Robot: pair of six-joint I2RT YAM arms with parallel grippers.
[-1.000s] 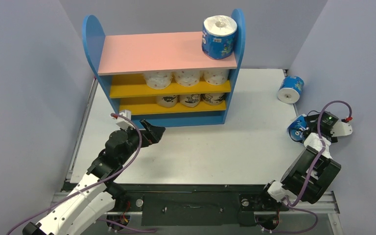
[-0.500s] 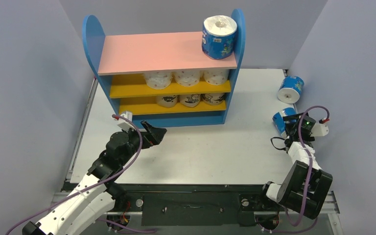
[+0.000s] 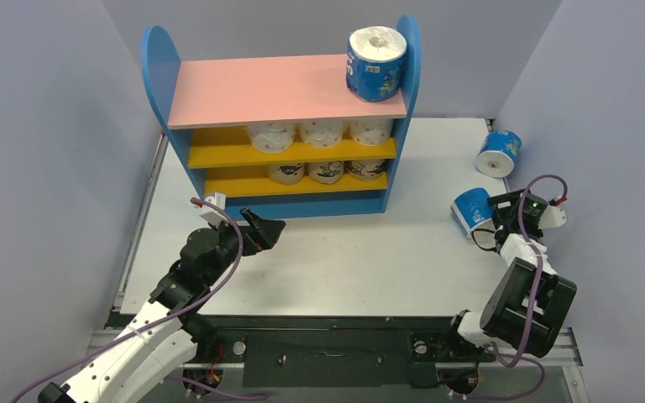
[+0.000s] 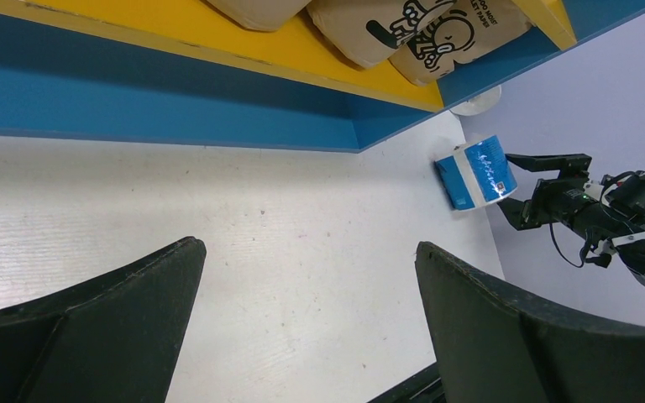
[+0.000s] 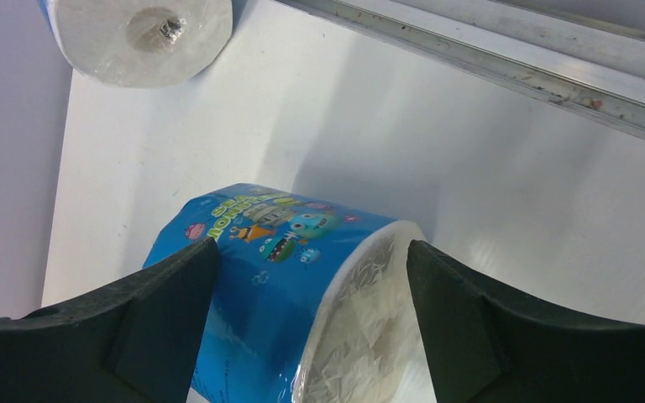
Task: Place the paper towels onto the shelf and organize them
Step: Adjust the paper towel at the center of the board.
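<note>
The shelf (image 3: 260, 88) stands at the back of the table. One blue-and-white roll (image 3: 376, 63) stands on its pink top at the right. Three dotted white rolls (image 3: 319, 132) fill the upper yellow board and three tan cartoon rolls (image 3: 327, 170) the lower one. My right gripper (image 3: 489, 211) is shut on a second blue roll (image 3: 470, 210), on its side at the table's right; its fingers flank the roll (image 5: 260, 277) in the right wrist view. A third blue roll (image 3: 499, 153) lies behind it. My left gripper (image 3: 264, 228) is open and empty in front of the shelf.
Grey walls close in on the left, back and right. A metal rail (image 5: 504, 59) runs along the table's right edge, close to the right gripper. The shelf's blue base (image 4: 176, 92) is just ahead of the left gripper (image 4: 306, 248).
My right gripper has swung left and slightly back with the blue roll between its fingers, away from the right wall. The left arm has barely moved.
</note>
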